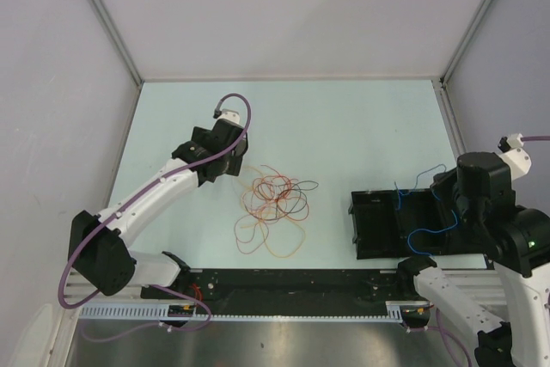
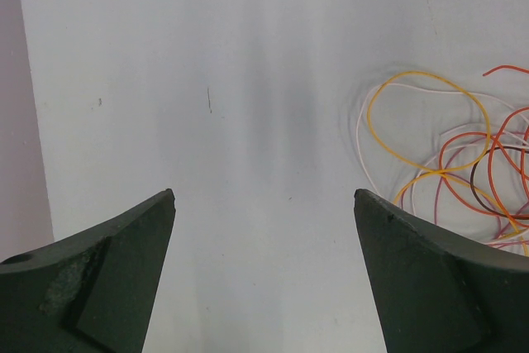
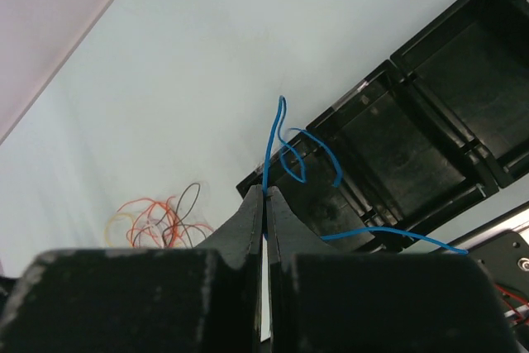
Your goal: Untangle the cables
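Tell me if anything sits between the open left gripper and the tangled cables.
Nothing visible does. The left gripper hangs open beside the tangle of cables, with only bare table between them.

Pale mint table (image 1: pixel 361 126) boxed in by plain white walls (image 1: pixel 284 6) — metal struts (image 1: pixel 103 15) at the corners.

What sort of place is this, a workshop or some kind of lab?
Probably a robot lab's test bench: a left arm and a right arm mounted at a pale table, plain panels around it, and tangled cables near a black tray.
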